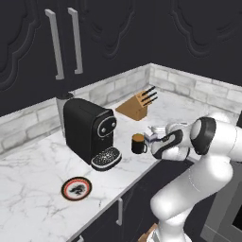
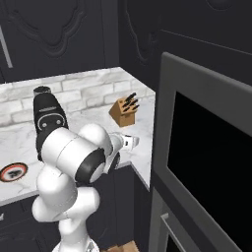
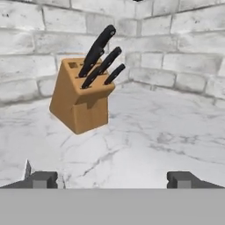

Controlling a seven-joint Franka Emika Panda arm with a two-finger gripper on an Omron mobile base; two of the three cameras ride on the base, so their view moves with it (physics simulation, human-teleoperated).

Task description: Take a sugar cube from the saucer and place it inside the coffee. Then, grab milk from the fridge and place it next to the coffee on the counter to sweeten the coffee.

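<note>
**Gripper spread and empty beside the coffee cup; saucer at the near left of the counter**

The white marble counter (image 1: 38, 165) runs along a pale brick backsplash and turns a corner at the far right. A black coffee machine (image 1: 88, 130) stands at its middle, with a round perforated drip tray (image 1: 106, 158) at its foot. Just right of the tray sits a small dark cup (image 1: 138, 143) with a brown top, upright and close to the counter's near edge.

The saucer (image 1: 76, 188), orange-rimmed with a dark pattern on its white centre, lies flat on the near left of the counter, well apart from the cup and nearer than the machine. Whether a sugar cube lies on it cannot be told.

The gripper (image 1: 155, 131) hovers just right of the cup, at about the cup's height, above the counter's edge. In the hand view its two dark fingertips (image 3: 43, 179) stand far apart with only bare marble between them; the jaws are spread wide and hold nothing. A small white and blue thing (image 1: 150, 138) sits just beside the cup under the hand; what it is cannot be told.

A wooden knife block (image 3: 81, 99) with black handles stands tilted in the far corner, ahead of the hand.

In the right base view a tall dark-fronted appliance (image 2: 206, 147) stands right of the counter.
</note>
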